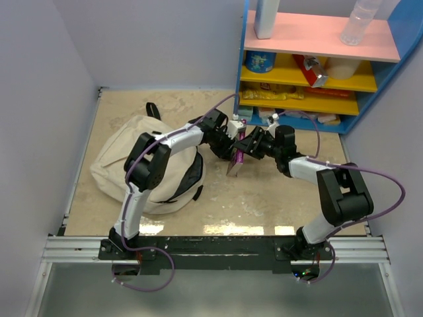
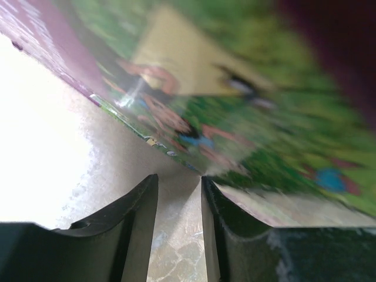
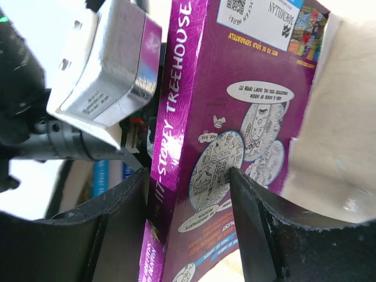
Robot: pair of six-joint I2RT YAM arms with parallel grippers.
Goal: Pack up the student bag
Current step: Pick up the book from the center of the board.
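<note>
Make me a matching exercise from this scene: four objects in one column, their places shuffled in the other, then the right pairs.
Objects
1. student bag
2. purple book
3. clear bottle
4. blue tub

Places
A. on the pink top shelf
B. lying on the left part of the table
C. on the upper yellow shelf
D. tilted at mid-table

Pairs: 1-B, 2-D, 3-A, 4-C

book [image 1: 238, 156] right of student bag [image 1: 109, 168], shelf [image 1: 310, 33] behind
</note>
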